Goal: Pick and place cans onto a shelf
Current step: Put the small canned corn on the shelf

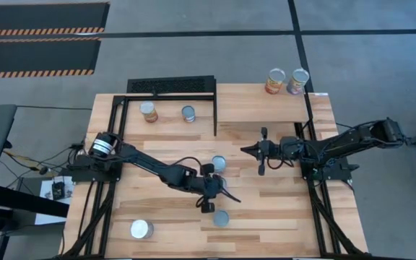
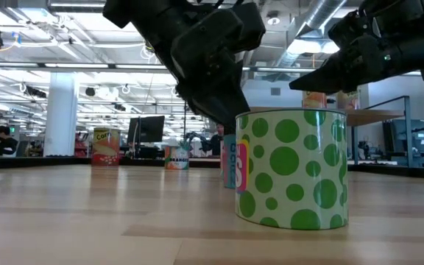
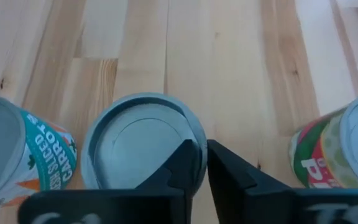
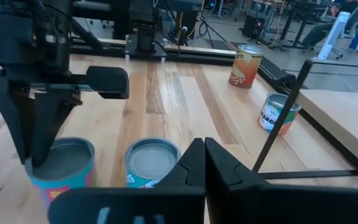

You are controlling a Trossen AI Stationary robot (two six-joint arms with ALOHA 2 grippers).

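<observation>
My left gripper (image 3: 204, 155) hangs slanting down over a grey-topped can (image 3: 143, 140) at the table's middle, its fingers close together with only a slit between them. The high view hides that can under my left gripper (image 1: 222, 191). A sliced-carrots can (image 1: 219, 164) stands just beyond it, and a green-dotted can (image 2: 293, 169) just nearer. My right gripper (image 1: 244, 150) waits shut and level in the air to their right. All the cans stand upright on their bases. My left gripper has one fingertip (image 3: 191, 152) over the rim of the grey-topped can's lid (image 3: 182, 118), coming from above at a slant. I cannot tell whether it touches the lid. The can stands upright on the table.
Two cans (image 1: 276, 81) stand on a raised wooden shelf board (image 1: 251, 94) at the far right. Two more (image 1: 148, 112) stand on the table inside a black frame (image 1: 170, 85) at the far left. A white-topped can (image 1: 141, 230) stands near the front left.
</observation>
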